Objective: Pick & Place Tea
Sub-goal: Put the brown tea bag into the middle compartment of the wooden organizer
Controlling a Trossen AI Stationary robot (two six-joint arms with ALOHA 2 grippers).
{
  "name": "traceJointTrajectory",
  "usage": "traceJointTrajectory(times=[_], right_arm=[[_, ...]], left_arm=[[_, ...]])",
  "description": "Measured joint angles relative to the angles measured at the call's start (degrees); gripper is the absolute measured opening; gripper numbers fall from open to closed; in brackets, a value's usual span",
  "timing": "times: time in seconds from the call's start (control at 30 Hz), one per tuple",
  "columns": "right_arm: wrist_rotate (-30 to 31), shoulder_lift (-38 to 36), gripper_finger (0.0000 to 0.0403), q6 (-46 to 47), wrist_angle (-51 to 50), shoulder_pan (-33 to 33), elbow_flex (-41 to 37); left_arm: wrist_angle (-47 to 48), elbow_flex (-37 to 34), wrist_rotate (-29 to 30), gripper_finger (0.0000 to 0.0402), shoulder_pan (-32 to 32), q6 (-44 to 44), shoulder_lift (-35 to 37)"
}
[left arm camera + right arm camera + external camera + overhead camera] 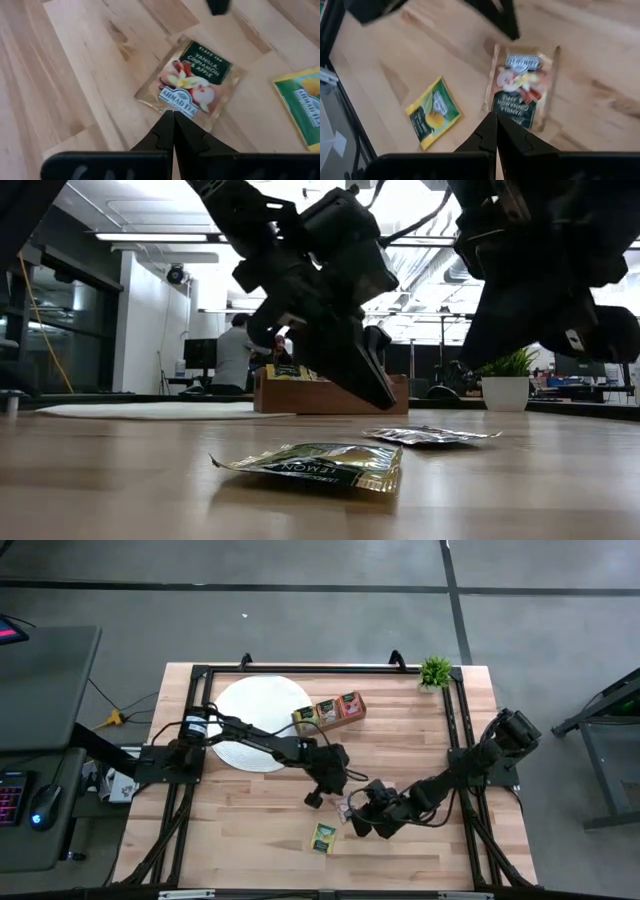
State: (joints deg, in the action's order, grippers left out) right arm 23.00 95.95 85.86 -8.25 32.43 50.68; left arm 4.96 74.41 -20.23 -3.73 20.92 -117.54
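you have both dark two-finger grippers low over the middle of the light wooden table [250,830], toward its front edge, and both are fully closed with nothing between their fingers. the left gripper [173,131] hangs with its shut tips just above one edge of a flat, square, tan-and-dark-green vanilla, cinnamon and apple tea packet [192,82] that lies flat on the wood. the right gripper [496,131] comes at that same packet from the opposite side, its closed tips just over the dark-label end; you cannot tell from these views whether either one touches the foil.

a second flat packet, yellow and green with a lemon picture [323,837], lies on the table near the first one, closer to the front edge, apart from both grippers.

toward the back edge, you can see the brown wooden three-compartment tray [330,710] holding upright packets, with a white round plate [250,710] just beside it on the left side. a small green plant in a white pot [435,671] stands at the back right corner. beyond the table, a person [235,352] stands facing away at a desk.
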Motion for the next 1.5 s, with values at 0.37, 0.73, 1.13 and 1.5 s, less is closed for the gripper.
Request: traceJointTrajectory(times=[0.37, 0.73, 1.13, 1.5], right_arm=[[-2.22, 4.62, 0.0, -1.29, 5.13, 0.35, 0.04], [-1.96, 4.62, 0.0, -0.42, 3.83, 0.09, 0.04], [-2.07, 4.62, 0.0, 1.31, 1.34, -0.24, 0.04], [-2.16, 4.62, 0.0, 1.33, 0.68, -0.96, 0.04]], left_arm=[[-0.1, -0.02, -2.37, 0.0, -0.86, 0.24, -0.03], [-0.65, -0.07, -2.18, 0.0, -0.76, 1.04, -0.44], [-0.97, -0.07, -2.57, 0.0, -0.78, 1.79, -0.44], [-0.95, -0.07, -3.67, 0.0, -0.76, 3.28, -0.44]])
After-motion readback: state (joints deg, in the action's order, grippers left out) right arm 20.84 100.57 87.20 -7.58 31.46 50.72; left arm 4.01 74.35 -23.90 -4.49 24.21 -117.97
